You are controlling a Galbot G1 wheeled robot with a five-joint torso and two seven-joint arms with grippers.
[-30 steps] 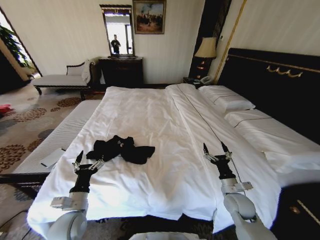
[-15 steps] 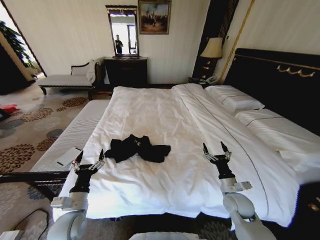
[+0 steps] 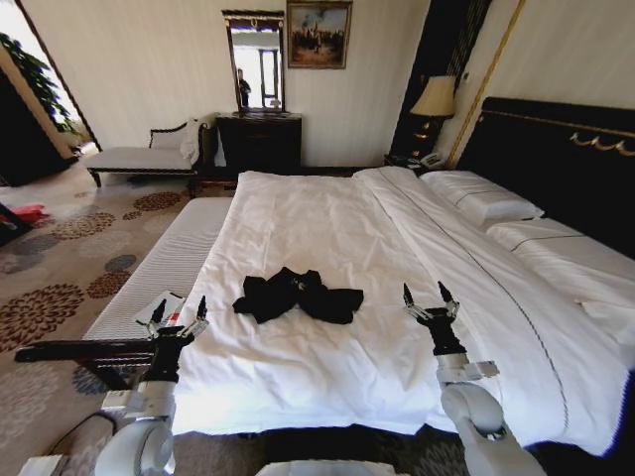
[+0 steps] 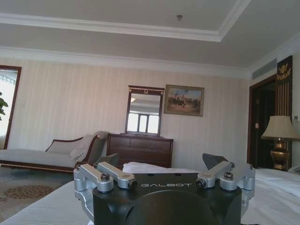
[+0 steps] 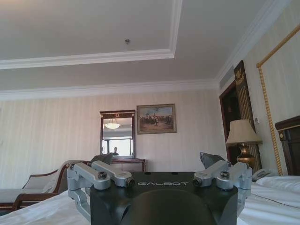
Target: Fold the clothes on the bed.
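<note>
Whole head view shifted since earlier frames: camera moved, shirt not. Crumpled black short-sleeved T-shirt (image 3: 299, 296) lies on large white-duveted bed (image 3: 327, 228), near foot edge, between raised arms. Left gripper (image 3: 178, 317) and right gripper (image 3: 429, 297): fingers spread, empty. Fabric likely light, limp; pinch outer edges, spread flat first.

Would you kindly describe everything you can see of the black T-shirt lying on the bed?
The black T-shirt is a small garment of soft, dark fabric, lying crumpled and unfolded in a wide, low heap with a sleeve spreading to each side. A fleck of white shows near its middle; any print is too bunched to read. It rests on the white duvet near the foot of the bed, between the left gripper and the right gripper, both open and clear of it.
</note>
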